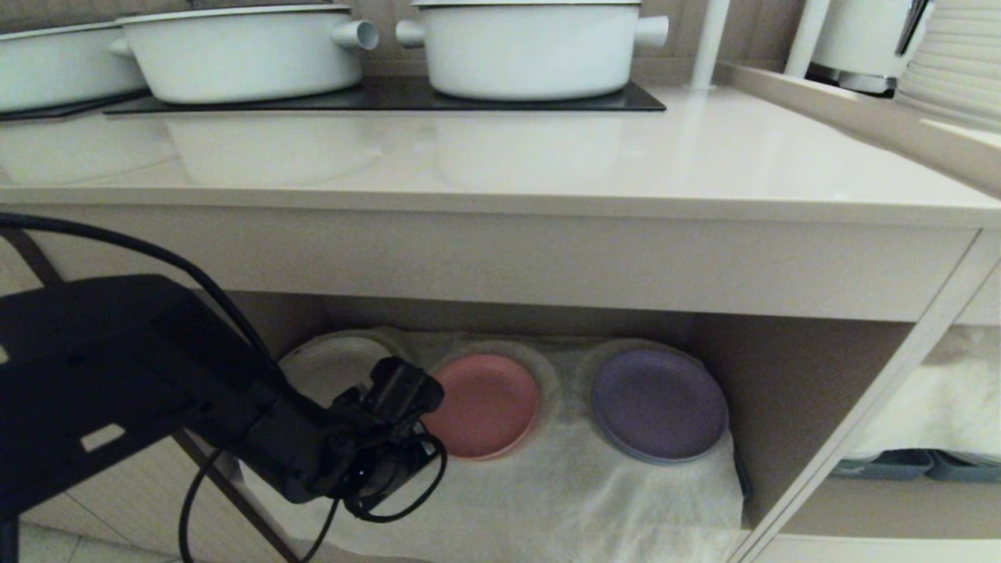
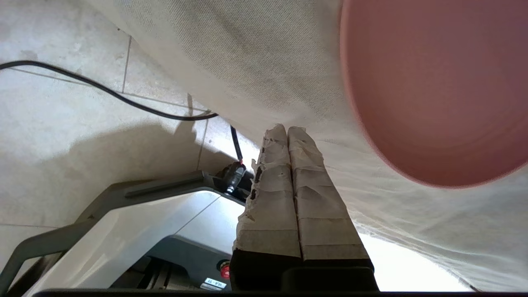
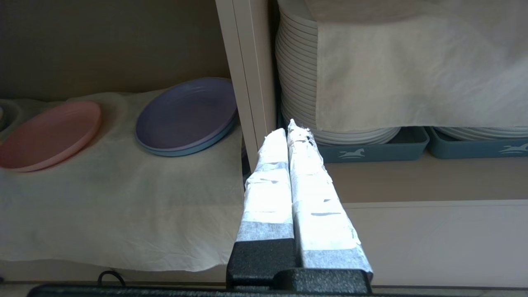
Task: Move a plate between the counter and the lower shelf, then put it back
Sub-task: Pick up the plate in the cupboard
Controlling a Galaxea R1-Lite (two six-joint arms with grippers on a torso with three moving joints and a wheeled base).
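Beige kitchen cabinetry fills the scene: the counter above carries white pots, and the lower shelf beneath is lined with gauzy cloth. At the left, the left gripper hangs at the shelf's front edge with its taped fingers pressed together, holding nothing, just beside the plate. To lift the pink plate well, I judge the fingers should part first, then slide one under its near rim. A purple plate lies further right. The right gripper is parked, its fingers together
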